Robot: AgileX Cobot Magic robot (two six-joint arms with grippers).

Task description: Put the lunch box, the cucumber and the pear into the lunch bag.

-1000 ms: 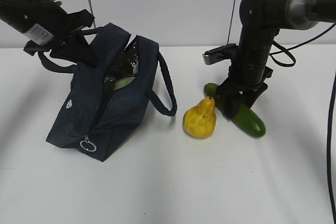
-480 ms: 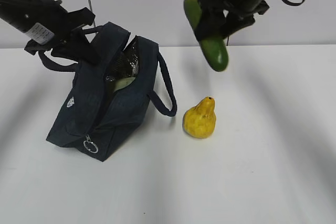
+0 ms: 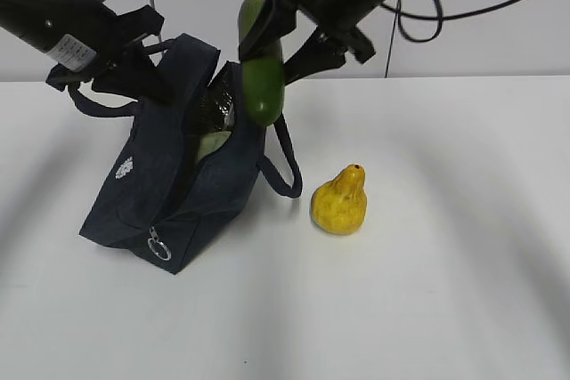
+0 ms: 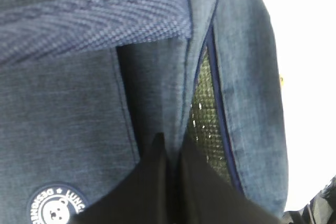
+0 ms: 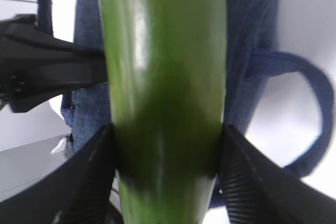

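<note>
The pear point(image 3: 339, 202) waits on the table beside the lunch bag point(image 3: 178, 193). My left gripper point(image 4: 168, 182) pinches the bag's rim to hold its mouth open — above it my right gripper point(image 3: 294, 37) clamps the cucumber point(image 3: 261, 64), ready to drop.

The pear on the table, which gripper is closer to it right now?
Right. The right gripper, clamping the cucumber, hangs up-left of the pear; the left gripper grips the lunch bag farther left.

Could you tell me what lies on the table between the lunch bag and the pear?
In the exterior view, only the lunch bag's loop handle hangs out toward the pear; the remaining stretch of table is bare.
</note>
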